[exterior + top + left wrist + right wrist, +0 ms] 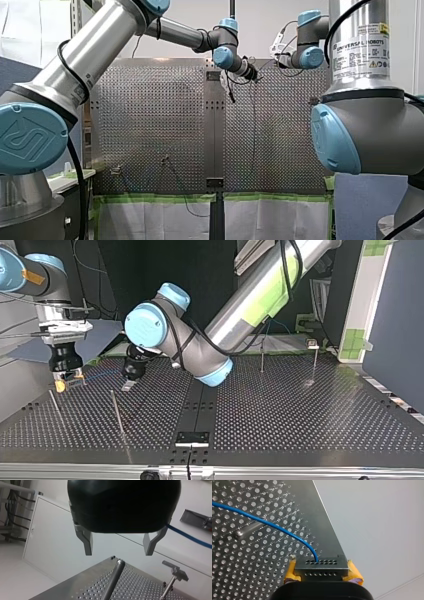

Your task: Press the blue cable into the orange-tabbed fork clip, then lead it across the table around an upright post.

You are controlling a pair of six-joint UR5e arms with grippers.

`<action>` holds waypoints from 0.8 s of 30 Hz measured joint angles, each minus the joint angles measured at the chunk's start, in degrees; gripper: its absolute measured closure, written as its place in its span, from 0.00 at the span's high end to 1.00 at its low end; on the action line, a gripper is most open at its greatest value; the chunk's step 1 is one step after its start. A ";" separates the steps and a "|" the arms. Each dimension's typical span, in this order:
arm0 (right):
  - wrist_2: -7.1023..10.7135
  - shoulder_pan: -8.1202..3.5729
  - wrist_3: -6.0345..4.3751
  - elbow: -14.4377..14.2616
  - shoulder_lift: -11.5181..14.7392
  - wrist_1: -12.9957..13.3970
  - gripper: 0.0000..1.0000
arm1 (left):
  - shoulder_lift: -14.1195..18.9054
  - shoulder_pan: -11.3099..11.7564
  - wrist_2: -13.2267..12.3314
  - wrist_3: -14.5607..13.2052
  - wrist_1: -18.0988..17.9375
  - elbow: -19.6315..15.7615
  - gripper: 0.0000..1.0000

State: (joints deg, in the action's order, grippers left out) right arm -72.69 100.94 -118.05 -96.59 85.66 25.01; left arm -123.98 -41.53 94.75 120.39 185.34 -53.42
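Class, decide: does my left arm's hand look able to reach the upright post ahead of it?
Probably yes: the left hand is open, the upright post stands ahead with nothing between; the blue cable passes beside.

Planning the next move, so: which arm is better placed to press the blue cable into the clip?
Right. My right gripper holds a grey metal block, with the blue cable coming out of it, between its yellow pads. My left gripper is open and empty, with two posts ahead of it.

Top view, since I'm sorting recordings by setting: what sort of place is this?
Probably a robotics lab bench: my left arm and my right arm reach over a perforated table set with upright posts and a blue cable.
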 joint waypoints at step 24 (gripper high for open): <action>0.00 0.32 0.00 -0.06 0.33 -0.04 0.00 | 0.02 -0.19 7.97 -9.27 1.69 0.00 0.00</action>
State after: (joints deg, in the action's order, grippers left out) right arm -72.69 101.27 -118.05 -96.64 85.99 24.98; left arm -123.95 -41.72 102.71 111.13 187.04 -53.42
